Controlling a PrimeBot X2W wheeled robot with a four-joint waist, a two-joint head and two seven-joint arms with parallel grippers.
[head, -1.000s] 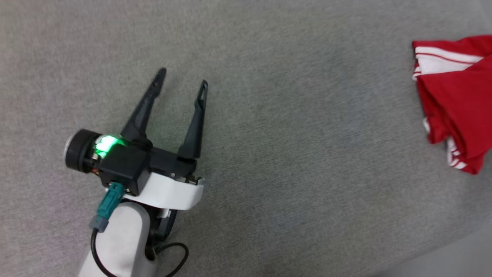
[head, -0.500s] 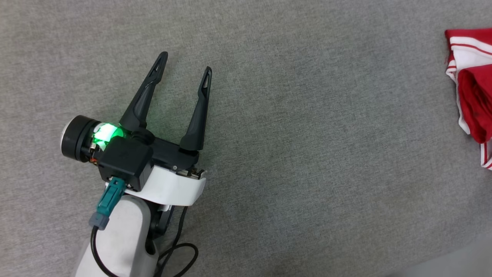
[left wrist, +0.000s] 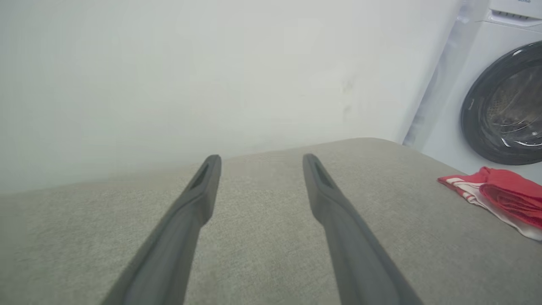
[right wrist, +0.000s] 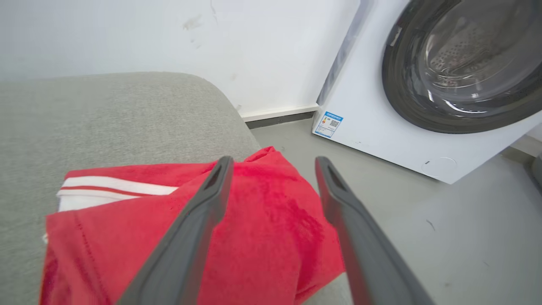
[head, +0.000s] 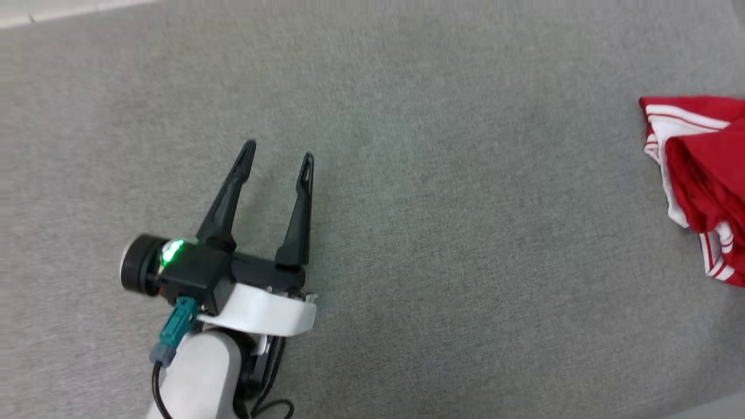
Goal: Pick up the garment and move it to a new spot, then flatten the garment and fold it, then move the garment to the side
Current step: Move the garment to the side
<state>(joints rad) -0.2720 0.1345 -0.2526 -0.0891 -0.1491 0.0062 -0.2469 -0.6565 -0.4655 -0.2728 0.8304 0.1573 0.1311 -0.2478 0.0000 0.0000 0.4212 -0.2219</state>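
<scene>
- The left gripper (head: 278, 149) was over the bare grey fabric surface (head: 442, 233), its fingers spread apart and holding nothing.
- The garment (head: 707, 174) lay bunched at the surface's right edge, well apart from that gripper.
- The right gripper (right wrist: 274, 160) hung just above the garment, fingers apart with nothing clamped between them.
- A washing machine (right wrist: 381, 127) stood beyond the surface's corner.

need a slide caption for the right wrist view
Jaws open, the right gripper by the red jersey at the grey fabric surface edge, washing machine beyond.
</scene>
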